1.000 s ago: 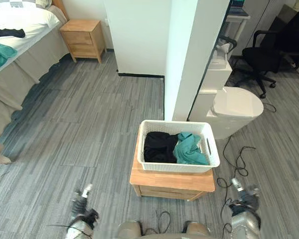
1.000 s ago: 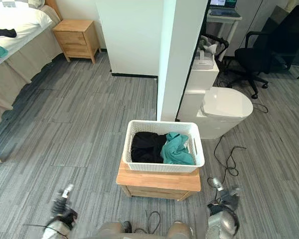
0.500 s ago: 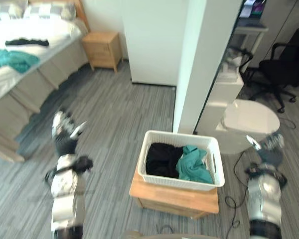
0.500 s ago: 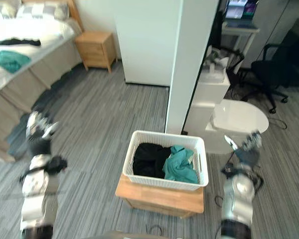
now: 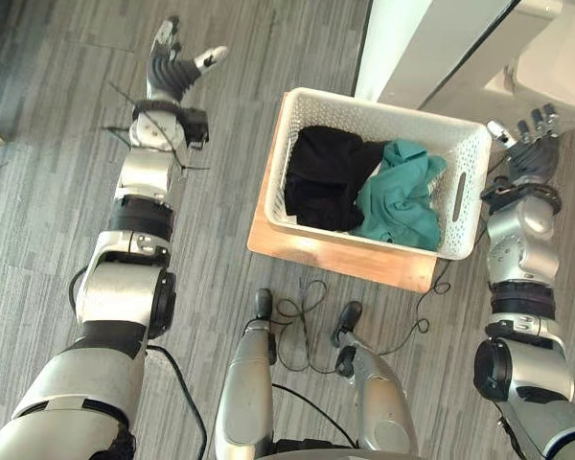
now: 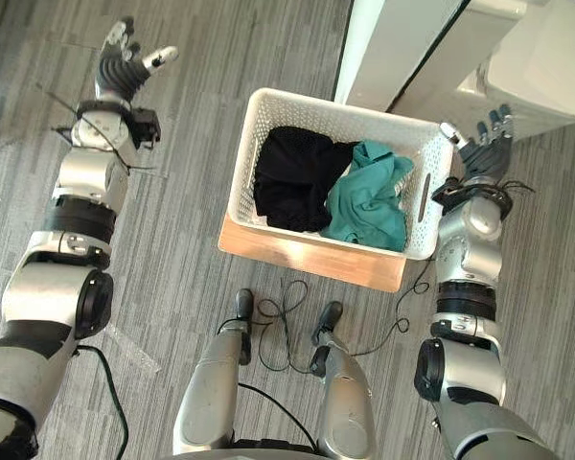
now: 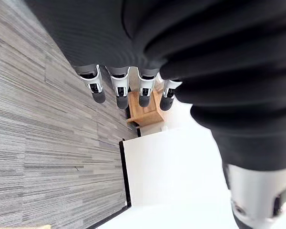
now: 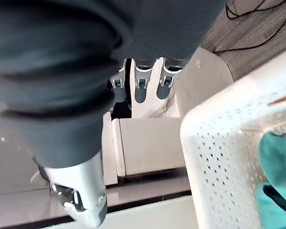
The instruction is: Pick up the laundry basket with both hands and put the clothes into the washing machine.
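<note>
A white perforated laundry basket (image 5: 463, 242) sits on a low wooden stool (image 5: 316, 250). Inside it lie a black garment (image 5: 326, 177) and a teal garment (image 5: 399, 197). My left hand (image 5: 170, 65) is stretched out over the floor well to the left of the basket, fingers straight and open, holding nothing. My right hand (image 5: 532, 149) is raised just right of the basket's right handle slot (image 5: 457, 195), fingers straight, apart from the rim. In the right wrist view the basket wall (image 8: 229, 148) and the teal garment (image 8: 276, 171) show beside my fingers (image 8: 140, 86).
The white toilet (image 5: 556, 67) stands at the upper right behind the basket, next to a white wall panel (image 5: 426, 38). Grey plank floor (image 5: 220, 287) lies open to the left. A wooden nightstand (image 7: 145, 112) shows in the left wrist view.
The camera has tilted down, so the scene shifted. Both arms have reached forward and now flank the basket, hands open. The basket and clothes have not moved.
</note>
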Controlling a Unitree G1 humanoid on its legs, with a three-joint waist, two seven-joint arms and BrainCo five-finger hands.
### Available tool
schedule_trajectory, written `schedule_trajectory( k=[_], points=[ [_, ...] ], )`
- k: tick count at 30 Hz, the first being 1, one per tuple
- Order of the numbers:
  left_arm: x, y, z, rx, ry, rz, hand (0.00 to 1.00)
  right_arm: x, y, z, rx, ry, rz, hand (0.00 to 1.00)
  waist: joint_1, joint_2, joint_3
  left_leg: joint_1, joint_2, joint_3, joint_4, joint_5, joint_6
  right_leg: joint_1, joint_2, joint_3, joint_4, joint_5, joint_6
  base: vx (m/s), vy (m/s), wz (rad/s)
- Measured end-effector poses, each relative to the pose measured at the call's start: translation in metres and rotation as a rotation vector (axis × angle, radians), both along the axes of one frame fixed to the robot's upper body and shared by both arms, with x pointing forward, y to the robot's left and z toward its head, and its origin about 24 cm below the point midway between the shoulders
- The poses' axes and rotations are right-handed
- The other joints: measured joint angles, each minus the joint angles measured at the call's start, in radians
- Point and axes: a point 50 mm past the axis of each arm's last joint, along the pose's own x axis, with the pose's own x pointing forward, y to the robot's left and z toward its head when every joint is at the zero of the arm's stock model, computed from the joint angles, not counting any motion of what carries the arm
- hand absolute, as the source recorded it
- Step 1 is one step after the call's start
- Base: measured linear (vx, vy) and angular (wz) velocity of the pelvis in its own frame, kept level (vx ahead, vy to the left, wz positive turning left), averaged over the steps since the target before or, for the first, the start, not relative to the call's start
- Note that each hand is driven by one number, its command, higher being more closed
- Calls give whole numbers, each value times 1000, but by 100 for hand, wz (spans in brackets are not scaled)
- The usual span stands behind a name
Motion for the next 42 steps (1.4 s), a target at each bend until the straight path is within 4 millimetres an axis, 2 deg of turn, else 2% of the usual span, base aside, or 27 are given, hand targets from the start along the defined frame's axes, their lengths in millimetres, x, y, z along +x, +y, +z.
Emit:
schedule_trajectory(
  k=[5, 8, 10, 13, 14, 20, 25, 27, 31, 34, 37, 41, 42],
  points=[
    [-1, -14, 16, 53, -37, -16, 0, -15, -19, 9, 59, -90, -72, 0, -5, 3, 14, -38, 12, 4, 11, -1, -1, -32, 6, -7, 4, 1, -1, -29, -3, -1],
    [3, -21, 9, 142, 7, -39, 0, -24, -30, 6, 58, -84, -107, 0, -5, 6, 33, -42, 13, 6, 12, -1, -1, -37, 6, -8, 8, 1, -1, -33, 11, 1],
    [3, -27, 6, 193, 26, -68, 0, -29, -39, 10, 46, -94, -133, 0, -6, 11, 37, -63, 14, 11, 19, -1, -2, -57, 4, -10, 17, 1, -1, -37, 13, 1],
    [8, -25, -5, 227, 94, -74, 0, -30, -43, 12, 32, -91, -137, 0, -8, 14, 40, -74, 16, 16, 29, -1, -2, -63, 3, -11, 19, 1, -1, 0, 0, 0],
    [11, -23, -15, 252, 148, -69, 0, -29, -46, 8, 30, -68, -129, 0, -9, 14, 40, -74, 16, 20, 29, -1, -2, -64, 2, -11, 19, 1, -1, 0, 0, 0],
    [12, -17, -32, 324, 207, -40, 0, -20, -49, -13, 66, 43, -103, 0, -13, 14, 40, -74, 17, 30, 29, -1, -2, -67, 1, -6, 19, 1, -1, 0, -1, -1],
    [12, -14, -61, 381, 301, -76, 0, -16, -49, -21, 66, 74, -70, 0, -24, 14, 40, -74, 19, 38, 28, -1, -2, -71, 2, -2, 18, 1, 0, -1, -4, -2],
    [11, -18, -71, 435, 343, -114, 0, -10, -46, -32, 68, 134, -25, 0, -23, 15, 41, -74, 21, 40, 26, -1, -2, -72, 3, -3, 16, 2, 1, 0, 0, 0],
    [12, -16, -86, 549, 424, -140, 0, 8, -29, -52, 20, 287, 130, 0, -24, 15, 41, -74, 22, 54, 10, 6, -11, -73, 7, 4, -17, 27, 8, -7, -4, -8],
    [11, -18, -91, 596, 450, -168, 0, 16, -17, -61, 24, 338, 215, 0, -23, 17, 42, -75, 22, 55, 6, 9, -16, -74, 7, 4, -22, 30, 9, -2, -1, -2],
    [12, -20, -90, 639, 462, -194, 0, 22, -12, -60, 3, 365, 263, 0, -24, 18, 42, -76, 21, 54, -2, 15, -25, -75, 7, 1, -24, 30, 9, -3, -6, 4],
    [14, -19, -72, 693, 440, -177, 0, 32, -6, -50, -74, 400, 334, 0, -26, 18, 42, -101, 27, 53, -11, 27, -41, -94, 16, -8, -32, 38, 1, -14, -16, 2],
    [15, -18, -69, 704, 442, -167, 0, 35, -3, -47, -96, 410, 351, 0, -26, 19, 42, -104, 29, 53, -19, 38, -35, -99, 20, -8, -39, 44, -3, -29, -34, -3]
  ],
)
